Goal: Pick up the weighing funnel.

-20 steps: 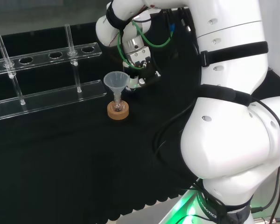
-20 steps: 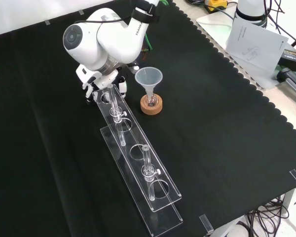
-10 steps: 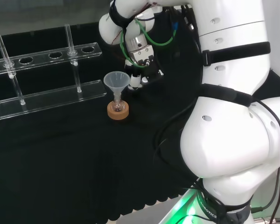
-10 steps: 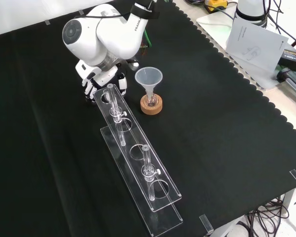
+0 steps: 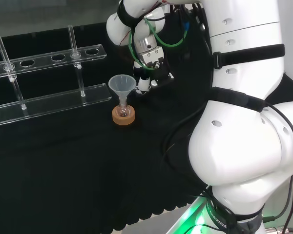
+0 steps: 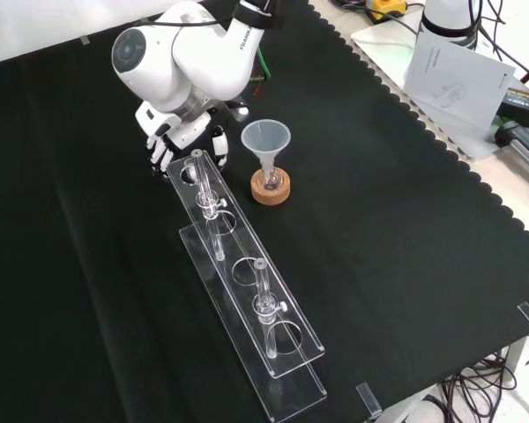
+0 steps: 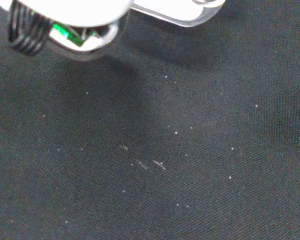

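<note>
Hand (image 6: 178, 134), left of the funnel (image 6: 264, 139) in the front view: raised slightly from the cloth (image 6: 379, 220) this last second; grasp indiscernible, pickup unconfirmed

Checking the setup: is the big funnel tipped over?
No, the funnel stands mouth up, its stem in the small flask on the cork ring.

Pretty clearly a lab bench: black cloth (image 6: 406, 264), a funnel (image 6: 264, 139) in a small flask on a cork ring (image 6: 271, 189), clear tube rack (image 6: 247, 291) just beside the funnel, white robot arm (image 6: 181, 62) near it, papers (image 6: 450, 70) well apart.
</note>
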